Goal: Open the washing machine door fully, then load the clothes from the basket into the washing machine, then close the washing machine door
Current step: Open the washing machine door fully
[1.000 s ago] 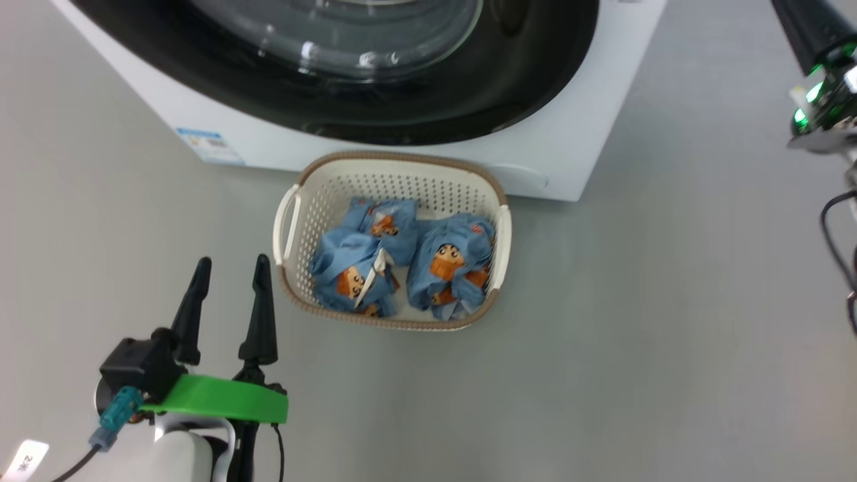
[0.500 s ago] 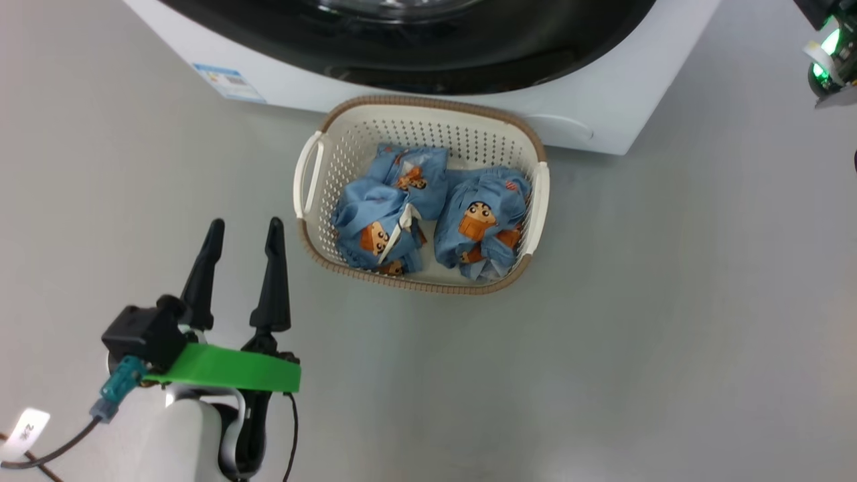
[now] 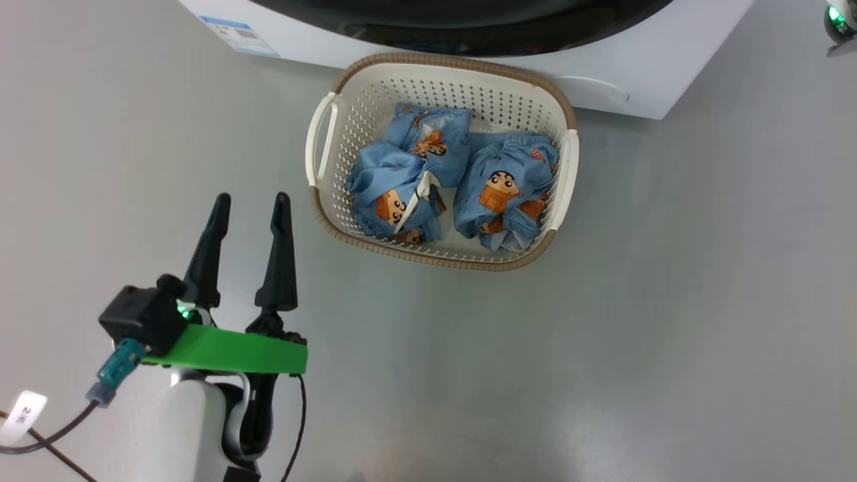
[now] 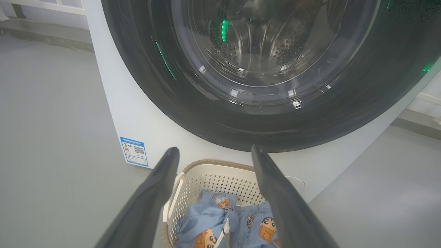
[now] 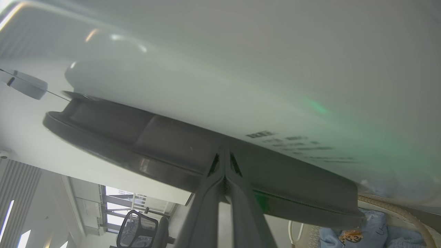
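Observation:
The washing machine point(image 3: 643, 73) stands at the top of the head view, with the lower edge of its glossy black door point(image 3: 469, 27) showing. Against its front sits the cream basket point(image 3: 428, 258) holding the clothes, two blue printed bundles point(image 3: 402, 181) point(image 3: 505, 191). My left gripper point(image 3: 251, 197) is open and empty, low and left of the basket. In the left wrist view its fingers point(image 4: 214, 148) frame the basket point(image 4: 206, 167) below the door point(image 4: 206, 113). My right gripper point(image 5: 224, 151) is shut, its tips against the door's dark rim point(image 5: 137, 137), seen edge-on.
Bare grey floor point(image 3: 669, 335) surrounds the basket. A blue sticker point(image 3: 239, 35) marks the machine's lower left corner. My right wrist's green light point(image 3: 840, 20) glows at the top right. An office chair point(image 5: 137, 230) and windows show under the door.
The head camera has moved, so the basket and machine sit higher and further right in the picture. The left gripper stays open and the clothes have not shifted.

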